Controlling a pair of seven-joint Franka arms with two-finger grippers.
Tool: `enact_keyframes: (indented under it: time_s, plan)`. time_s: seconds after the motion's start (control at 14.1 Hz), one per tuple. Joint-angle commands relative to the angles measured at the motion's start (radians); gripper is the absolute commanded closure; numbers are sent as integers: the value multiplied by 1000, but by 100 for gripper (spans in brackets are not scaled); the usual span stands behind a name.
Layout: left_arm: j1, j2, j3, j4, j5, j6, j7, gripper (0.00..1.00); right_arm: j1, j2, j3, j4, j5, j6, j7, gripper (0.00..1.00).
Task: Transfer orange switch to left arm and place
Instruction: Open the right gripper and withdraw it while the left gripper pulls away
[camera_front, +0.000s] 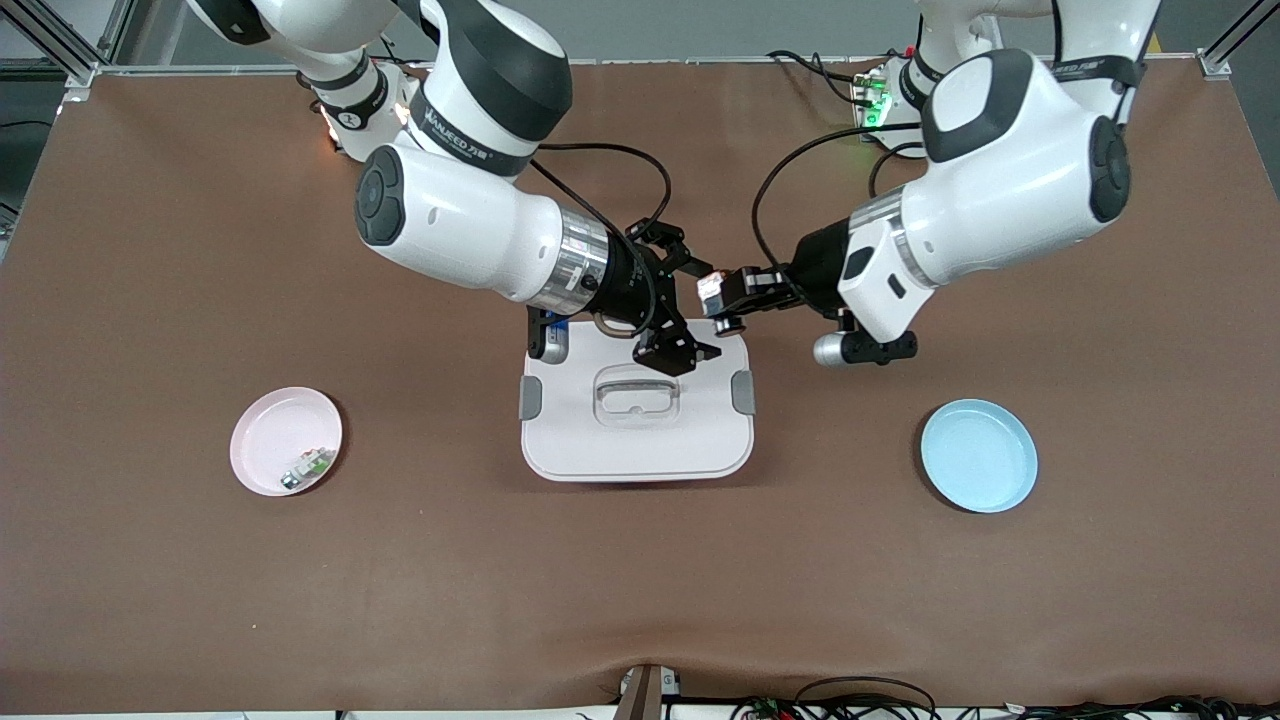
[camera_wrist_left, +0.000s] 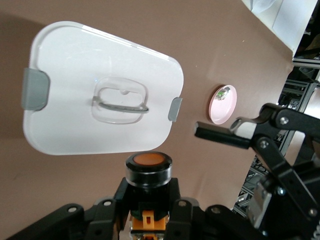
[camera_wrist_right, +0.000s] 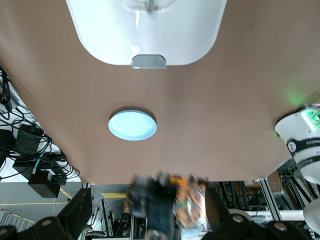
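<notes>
A pink plate (camera_front: 285, 441) is seen on the brown tabletop (camera_front: 150, 250) toward the right arm's end, with a small green-and-white component (camera_front: 318, 462) in it. A blue plate (camera_front: 978, 455) lies toward the left arm's end.

Obstacle, centre of table (camera_front: 150, 560): white box (camera_front: 636, 440), lid latched at both ends, recessed handle (camera_front: 636, 392) on top.

Airspace over the box's edge nearest the bases: taken by right gripper (camera_front: 683, 305), fingers spread, and left gripper (camera_front: 722, 302), clamped on the orange switch (camera_front: 710, 291); the two meet here.

Low items: pink plate (camera_front: 262, 462) toward the right arm's end, holding small components (camera_front: 308, 466); blue plate (camera_front: 978, 455) toward the left arm's end.

Free room: bare brown surface between the box and each plate, and the wide strip nearest the front camera.
</notes>
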Motion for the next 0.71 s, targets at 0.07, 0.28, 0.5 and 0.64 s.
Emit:
enact_keyframes:
  time_s: [0.07,0.28,0.5,0.64]
  plan:
    - [60,-76,-2,-8,59,-140,-2,100,-14,-2,-5,14,-33,-94,-139,0]
    - [126,-102,-2,-5,73,-244,56,100,-22,-11,-2,13,-143,-240,-355,0]
    - [195,-122,-2,-4,136,-355,150,100,-45,-43,-5,11,-212,-363,-573,0]
    - [248,-135,-2,-4,194,-421,203,100,-91,-62,-5,11,-232,-443,-706,0]
